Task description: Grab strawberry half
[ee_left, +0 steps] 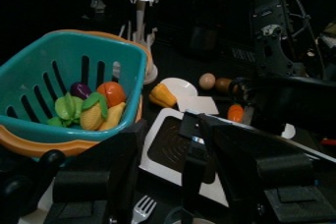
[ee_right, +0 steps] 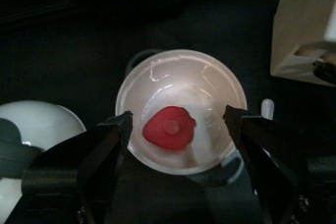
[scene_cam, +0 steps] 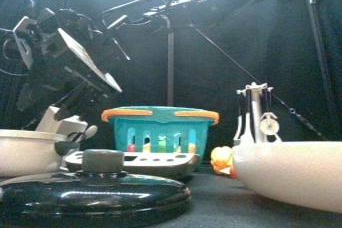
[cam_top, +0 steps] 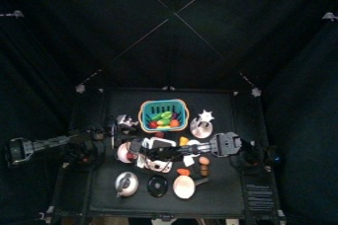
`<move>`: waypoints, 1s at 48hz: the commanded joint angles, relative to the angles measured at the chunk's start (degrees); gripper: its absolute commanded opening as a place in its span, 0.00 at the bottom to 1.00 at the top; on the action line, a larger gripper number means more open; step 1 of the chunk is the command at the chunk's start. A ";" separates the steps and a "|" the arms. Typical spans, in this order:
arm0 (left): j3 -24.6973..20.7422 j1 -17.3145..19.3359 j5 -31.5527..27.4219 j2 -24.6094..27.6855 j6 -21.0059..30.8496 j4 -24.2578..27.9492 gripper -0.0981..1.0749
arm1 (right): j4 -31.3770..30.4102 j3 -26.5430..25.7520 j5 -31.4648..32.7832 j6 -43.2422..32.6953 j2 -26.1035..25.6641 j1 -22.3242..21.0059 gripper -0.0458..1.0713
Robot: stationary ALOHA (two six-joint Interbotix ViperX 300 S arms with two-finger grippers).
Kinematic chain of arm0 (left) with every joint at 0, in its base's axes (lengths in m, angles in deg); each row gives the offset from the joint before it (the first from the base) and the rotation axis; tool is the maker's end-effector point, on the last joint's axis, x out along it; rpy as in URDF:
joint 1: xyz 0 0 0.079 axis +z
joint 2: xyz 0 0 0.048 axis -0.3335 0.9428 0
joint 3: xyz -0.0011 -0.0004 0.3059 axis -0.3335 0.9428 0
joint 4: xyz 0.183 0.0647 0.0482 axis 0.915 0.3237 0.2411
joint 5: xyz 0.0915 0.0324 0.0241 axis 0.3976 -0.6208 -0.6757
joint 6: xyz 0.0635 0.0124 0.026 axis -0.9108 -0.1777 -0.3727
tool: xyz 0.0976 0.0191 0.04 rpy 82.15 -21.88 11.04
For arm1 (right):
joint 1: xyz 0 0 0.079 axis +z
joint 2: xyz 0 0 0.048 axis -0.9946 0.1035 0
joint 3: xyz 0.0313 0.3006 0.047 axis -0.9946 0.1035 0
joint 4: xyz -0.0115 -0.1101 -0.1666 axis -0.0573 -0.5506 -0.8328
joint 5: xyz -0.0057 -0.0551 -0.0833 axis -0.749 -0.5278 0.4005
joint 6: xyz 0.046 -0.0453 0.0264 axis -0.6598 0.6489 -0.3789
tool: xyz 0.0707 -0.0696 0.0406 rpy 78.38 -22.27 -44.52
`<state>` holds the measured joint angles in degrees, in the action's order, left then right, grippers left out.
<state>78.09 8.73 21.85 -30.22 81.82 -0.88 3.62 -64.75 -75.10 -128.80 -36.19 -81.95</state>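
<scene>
A: Lining up on the strawberry half [ee_right: 168, 127]. It lies in the white bowl [ee_right: 184, 76], on the middle left part of the table [cam_top: 99, 175].

B: Which arm is nearer?

A: Right. In our right wrist view the right gripper [ee_right: 175, 130] hangs over the bowl with the berry straight ahead, between the two jaws. Jaws spread wide, nothing in them, one on each side of the fruit.

B: Touching yet?

A: Not yet. Jaw tips look to be about at rim height; the berry sits on the bowl's floor beyond them.

B: Long axis?

A: Roughly heart-shaped, no clear long side from here. We judge the grip line already crosses it, so no wrist roll needed.

B: Left arm?

A: Left gripper [ee_left: 197, 159] is parked on the left, jaws apart and empty, looking across a white board [ee_left: 178, 144] toward the teal basket [ee_left: 53, 76] of toy produce. Not over the bowl. Leave it out.

B: Next move?

A: Our call: go straight down into the bowl, then close. Risk is the bowl wall: a wide jaw may catch the rim or slide the bowl before it gets the fruit.
</scene>
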 commanded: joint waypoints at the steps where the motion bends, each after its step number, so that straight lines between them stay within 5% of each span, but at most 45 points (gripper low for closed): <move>1: -0.97 -0.97 0.18 0.09 0.18 -0.18 0.80 | -0.26 2.02 -0.09 0.00 -7.12 -0.26 0.96; 18: -0.53 -6.33 -0.18 0.09 0.44 -0.53 0.80 | -0.09 17.49 3.08 -0.18 -19.51 0.53 0.95; 28: -0.88 -8.17 -5.45 0.62 0.62 -3.52 0.80 | -0.62 22.94 5.80 0.00 -23.03 0.62 0.93; 48: -6.50 -16.52 -20.30 3.60 0.35 -11.51 0.79 | -0.79 30.32 6.94 0.00 -27.77 -0.88 0.56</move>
<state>74.14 -7.00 3.22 -27.76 82.26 -10.64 3.01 -34.69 -68.07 -128.89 -60.97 -81.95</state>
